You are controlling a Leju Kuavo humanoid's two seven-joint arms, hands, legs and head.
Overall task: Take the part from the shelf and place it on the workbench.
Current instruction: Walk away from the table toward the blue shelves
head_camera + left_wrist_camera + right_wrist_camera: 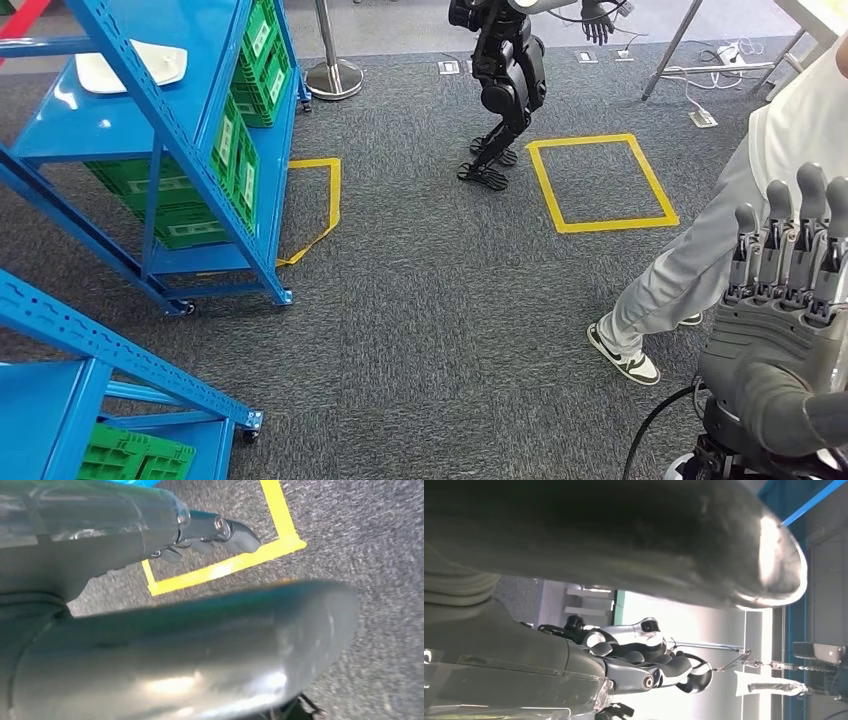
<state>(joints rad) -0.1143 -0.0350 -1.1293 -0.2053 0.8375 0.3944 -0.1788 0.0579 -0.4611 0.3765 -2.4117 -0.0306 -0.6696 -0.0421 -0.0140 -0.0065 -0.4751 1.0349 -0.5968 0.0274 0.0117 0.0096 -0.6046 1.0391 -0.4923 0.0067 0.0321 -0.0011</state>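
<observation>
A flat white moulded part (133,67) lies on the upper level of a blue steel shelf rack (205,160) holding green plastic crates (235,165). The grey right hand (785,310) is raised, fingers straight, apart and empty, beside a person's white-trousered leg (680,275). The left hand (150,605) hangs over grey carpet and yellow floor tape (225,567), its fingers (220,530) extended around nothing.

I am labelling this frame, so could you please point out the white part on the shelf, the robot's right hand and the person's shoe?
white part (130,68), head view, flat middle.
right hand (775,300), head view, back of hand.
shoe (622,356), head view, upper.
</observation>
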